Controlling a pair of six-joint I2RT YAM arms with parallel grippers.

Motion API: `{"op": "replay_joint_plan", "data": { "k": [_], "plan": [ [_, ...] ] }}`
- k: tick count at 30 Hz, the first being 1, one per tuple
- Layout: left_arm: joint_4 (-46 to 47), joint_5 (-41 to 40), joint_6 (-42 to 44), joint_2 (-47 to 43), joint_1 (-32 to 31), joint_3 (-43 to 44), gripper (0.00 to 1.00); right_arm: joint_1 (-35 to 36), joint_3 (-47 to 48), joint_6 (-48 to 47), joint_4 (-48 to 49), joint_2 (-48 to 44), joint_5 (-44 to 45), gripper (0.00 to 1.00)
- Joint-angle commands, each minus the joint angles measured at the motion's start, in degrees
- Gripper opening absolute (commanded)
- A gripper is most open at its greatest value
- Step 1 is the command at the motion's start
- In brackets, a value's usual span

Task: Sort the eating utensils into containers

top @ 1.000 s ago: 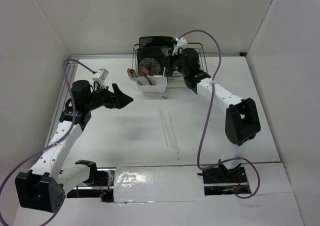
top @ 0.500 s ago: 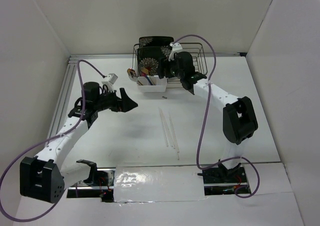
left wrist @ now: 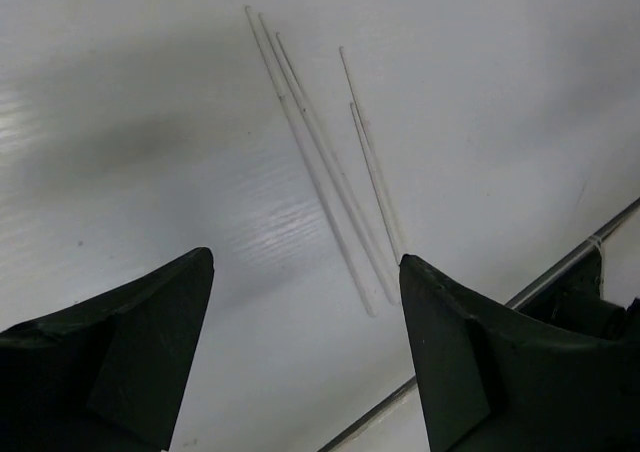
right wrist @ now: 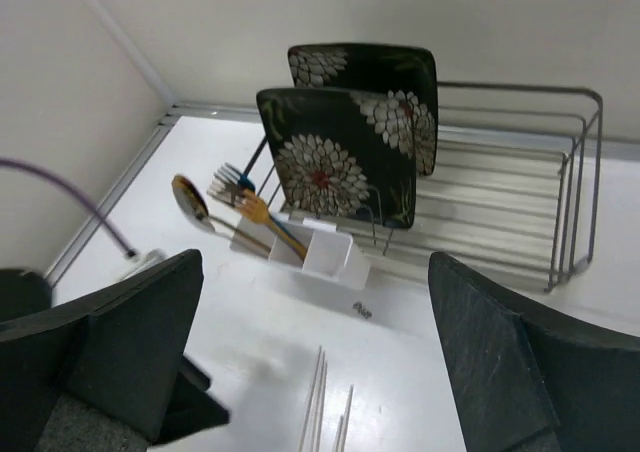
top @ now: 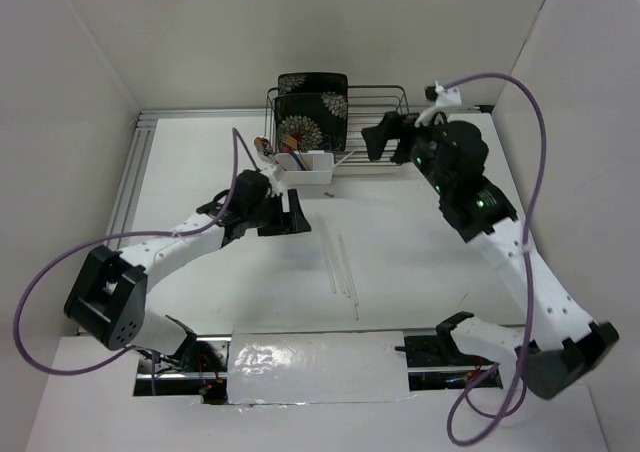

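Chopsticks (left wrist: 322,162), thin and pale, lie in a loose bundle on the white table (left wrist: 120,92), directly ahead of the left gripper (left wrist: 305,262). Its two dark fingers (left wrist: 120,362) stand wide apart, with nothing between them and nothing touching them. Seen from the wrist, the sticks run away from the gap between the fingertips, their near ends closer to the right-hand finger. The gripper hangs above the table, clear of them. In the overhead view this gripper sits just in front of the white caddy (top: 305,175).

The right gripper (right wrist: 315,260) is likewise spread wide and holds nothing. It hovers high and off to one side, looking down on the caddy, which sits below and ahead of its fingertips. A gold spoon (right wrist: 190,200), a gold fork (right wrist: 258,210) and a second fork (right wrist: 232,180) with bluish tines stick out at a slant from the caddy's left end, as the wrist camera sees it. Just behind the caddy, beyond the gripper, two black floral plates (right wrist: 335,157) stand on edge in the dark wire rack (right wrist: 530,202). A small dark object (right wrist: 362,310) lies on the table just on the gripper's side of the caddy. The far tips of the chopsticks show nearer still, beneath the gripper.
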Motion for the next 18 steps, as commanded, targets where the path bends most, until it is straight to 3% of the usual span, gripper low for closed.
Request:
{"op": "replay_joint_plan", "data": {
  "k": [1, 5, 7, 9, 10, 13, 18],
  "plan": [
    [-3.42, -9.45, -6.86, 5.37, -5.16, 6.41, 0.87, -0.29, -8.25, 3.26, -7.16, -4.85, -0.08, 1.0],
    [-9.31, -16.74, -14.23, 11.45, -10.08, 11.69, 0.82, -0.03, -18.45, 8.87, -9.45, -12.23, -2.72, 0.98],
    [-12.64, -19.83, -15.57, 14.78, -12.19, 14.76, 0.71, -0.03, -23.2, 10.2, -11.03, -16.27, -3.51, 0.98],
    [-15.98, -23.61, -18.2, 17.33, -14.92, 17.22, 0.69, 0.06, -26.62, 11.17, -12.17, -19.35, -4.3, 0.98],
    [-19.04, -24.49, -19.86, 19.96, -14.84, 19.24, 0.65, 0.06, -27.51, 11.35, -12.18, -21.54, -4.3, 0.98],
    [-23.45, -26.52, -22.42, 23.75, -17.3, 22.75, 0.64, 0.15, -28.74, 11.0, -12.71, -22.44, -4.3, 0.98],
    [-24.96, -27.31, -23.84, 29.03, -18.71, 25.23, 0.59, -0.11, -28.22, 9.33, -14.03, -22.88, -3.68, 0.98]
  ]
}}
